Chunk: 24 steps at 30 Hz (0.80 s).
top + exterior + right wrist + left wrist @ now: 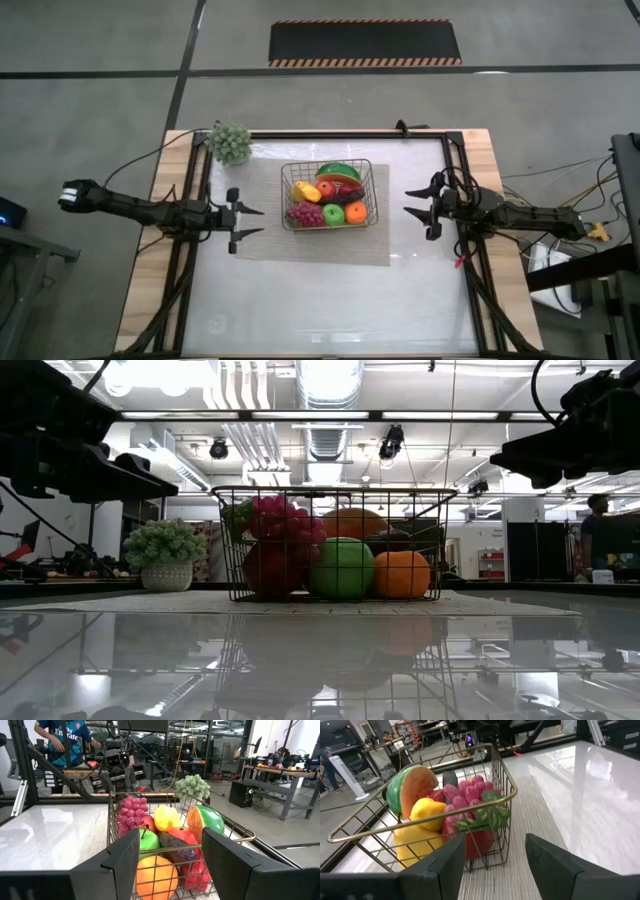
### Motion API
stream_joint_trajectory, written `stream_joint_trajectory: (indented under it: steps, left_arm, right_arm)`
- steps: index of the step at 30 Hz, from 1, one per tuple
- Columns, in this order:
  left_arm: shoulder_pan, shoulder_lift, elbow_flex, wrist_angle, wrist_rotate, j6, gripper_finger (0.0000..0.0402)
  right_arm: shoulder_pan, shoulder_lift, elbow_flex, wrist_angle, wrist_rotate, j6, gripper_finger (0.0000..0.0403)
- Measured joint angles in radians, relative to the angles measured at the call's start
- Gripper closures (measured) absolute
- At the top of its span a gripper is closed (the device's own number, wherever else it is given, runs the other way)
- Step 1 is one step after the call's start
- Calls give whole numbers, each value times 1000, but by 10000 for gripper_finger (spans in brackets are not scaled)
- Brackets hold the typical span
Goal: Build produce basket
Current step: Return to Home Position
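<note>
The wire basket (370, 190) stands on a pale mat (330, 250) at the table's middle, filled with produce: watermelon slice (338, 172), yellow fruit (305, 191), dark-red grapes (305, 214), green fruit (334, 213), orange (356, 212). In the low view the green fruit (341, 568) and orange (402, 574) show through the mesh. My left gripper (258, 222) stands open to the basket's left, above the mat. My right gripper (410, 202) stands open to the basket's right. Both hold nothing; each wrist view shows the basket (502, 800) (111, 827) ahead of the open fingers.
A pale grey-green bunch in a white pot (229, 143) stands at the table's far left corner. A dark frame (460, 160) runs round the glossy tabletop. A person (62, 740) stands beyond the table's left side. Bare tabletop (330, 310) lies near the front.
</note>
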Motion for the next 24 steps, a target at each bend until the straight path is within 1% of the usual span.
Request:
stream_joint_trajectory:
  steps: [24]
  left_arm:
    - [0, 138, 0, 0, 0, 0, 213]
  right_arm:
    - [0, 0, 1, 0, 0, 0, 202]
